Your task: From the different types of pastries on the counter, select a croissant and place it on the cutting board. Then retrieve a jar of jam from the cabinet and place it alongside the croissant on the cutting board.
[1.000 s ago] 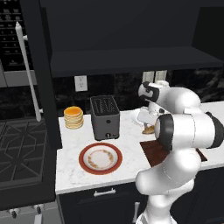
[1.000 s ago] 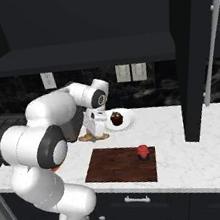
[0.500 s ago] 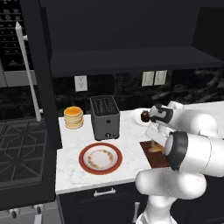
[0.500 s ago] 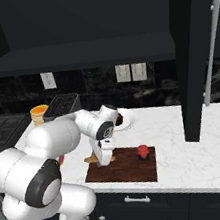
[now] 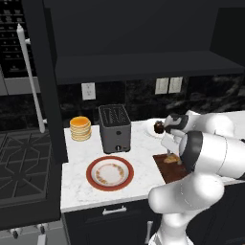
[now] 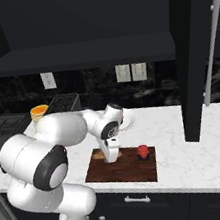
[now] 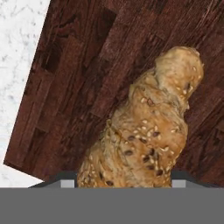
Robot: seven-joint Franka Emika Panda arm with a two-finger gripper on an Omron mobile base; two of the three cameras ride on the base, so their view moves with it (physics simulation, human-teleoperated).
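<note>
My fingers [image 6: 111,158] are down over the left end of the cutting board [image 6: 127,169], closed on the croissant [image 7: 151,127]. In the hand view the seeded golden croissant sits between my finger tips with the board's dark wood right behind it; whether it touches the board I cannot tell. The red jar of jam [image 6: 143,151] stands on the board's right part. The chocolate cupcake [image 5: 158,127] sits on the white plate behind the board.
</note>
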